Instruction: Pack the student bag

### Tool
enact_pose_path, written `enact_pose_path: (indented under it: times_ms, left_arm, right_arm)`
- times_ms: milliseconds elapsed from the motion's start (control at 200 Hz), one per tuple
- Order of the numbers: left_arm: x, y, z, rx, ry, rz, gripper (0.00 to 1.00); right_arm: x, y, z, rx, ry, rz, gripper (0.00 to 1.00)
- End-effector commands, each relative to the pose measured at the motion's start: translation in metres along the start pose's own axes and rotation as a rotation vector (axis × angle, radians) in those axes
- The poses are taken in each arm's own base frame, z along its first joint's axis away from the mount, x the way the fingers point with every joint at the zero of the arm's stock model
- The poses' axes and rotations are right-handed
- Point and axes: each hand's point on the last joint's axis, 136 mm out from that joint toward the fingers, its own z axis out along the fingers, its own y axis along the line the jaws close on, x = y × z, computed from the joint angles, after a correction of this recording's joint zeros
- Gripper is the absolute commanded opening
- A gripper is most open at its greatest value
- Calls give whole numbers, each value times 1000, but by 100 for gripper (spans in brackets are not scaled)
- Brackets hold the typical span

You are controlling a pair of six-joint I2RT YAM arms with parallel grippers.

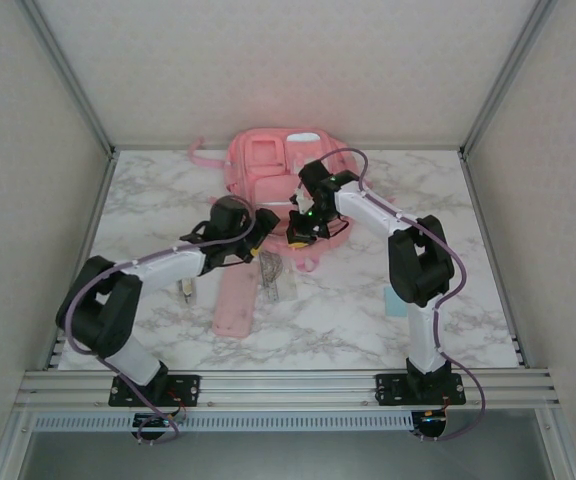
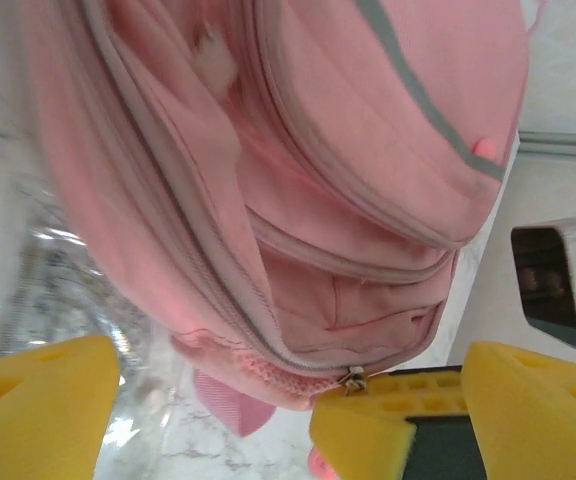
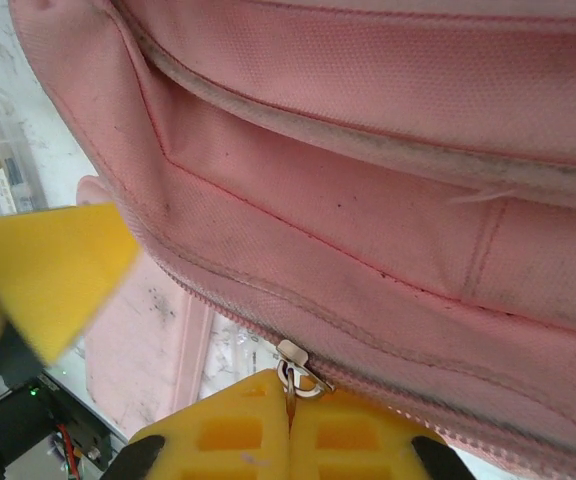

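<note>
Student bag [image 1: 258,175] near edge hidden under right arm [image 1: 368,212] | right claw [image 3: 290,425] clenched on zipper pull [image 3: 301,368] | left claw [image 2: 288,400] released

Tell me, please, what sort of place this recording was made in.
Probably a laboratory robot cell rather than a real classroom: a marble-patterned tabletop enclosed by plain white wall panels, aluminium frame rails along the near edge, and the student bag lying on it.

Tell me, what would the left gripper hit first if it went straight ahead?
Probably the bag, right ahead of the open left gripper. The right gripper, pinching the bag's zipper pull, sits just beside that line; depth is unclear.
</note>
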Motion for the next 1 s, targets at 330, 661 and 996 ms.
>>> enact_pose_path:
  times_ms: [330,661,996]
  left_arm:
    - [-16,26,54,-18,-170,-175,0]
    - [-50,23,16,-61,-159,-46,0]
    - [-72,24,-16,-109,-104,94,0]
  right_arm:
    - [35,-8,-21,44,32,-132,0]
    - [53,-95,-39,428,119,-304,0]
    - [28,-133,-66,502,35,-485,0]
